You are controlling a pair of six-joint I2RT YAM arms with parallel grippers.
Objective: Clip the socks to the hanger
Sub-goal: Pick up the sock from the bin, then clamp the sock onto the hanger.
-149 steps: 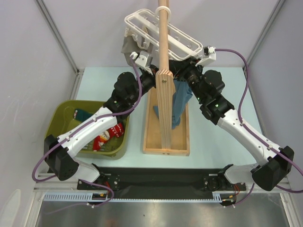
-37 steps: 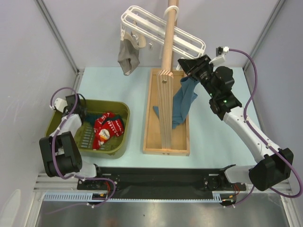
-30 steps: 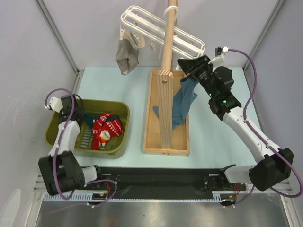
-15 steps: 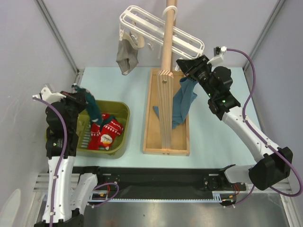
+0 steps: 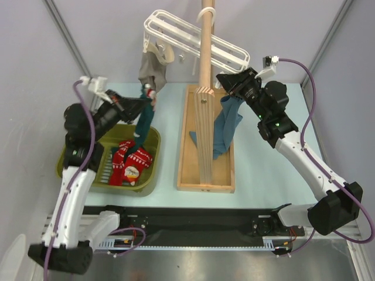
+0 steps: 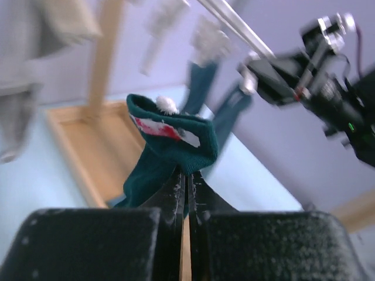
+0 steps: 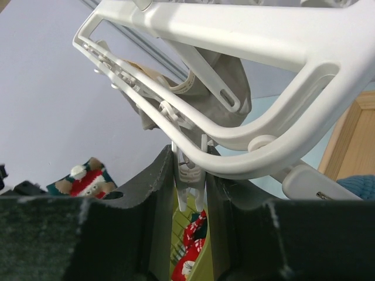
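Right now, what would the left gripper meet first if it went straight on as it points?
The left gripper, shut on the teal sock, would probably meet the blue garment first; depth is unclear.

White shells, black joints on my left arm (image 5: 70, 187) and right arm (image 5: 304, 161); purple cables (image 5: 316, 88) trail both wrists; left gripper (image 6: 186, 175) is matte black; green light (image 5: 273, 124) glowing.

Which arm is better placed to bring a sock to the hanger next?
Left: the left gripper is shut on a dark teal sock near the white slatted hanger. The right gripper pinches a white clip peg.
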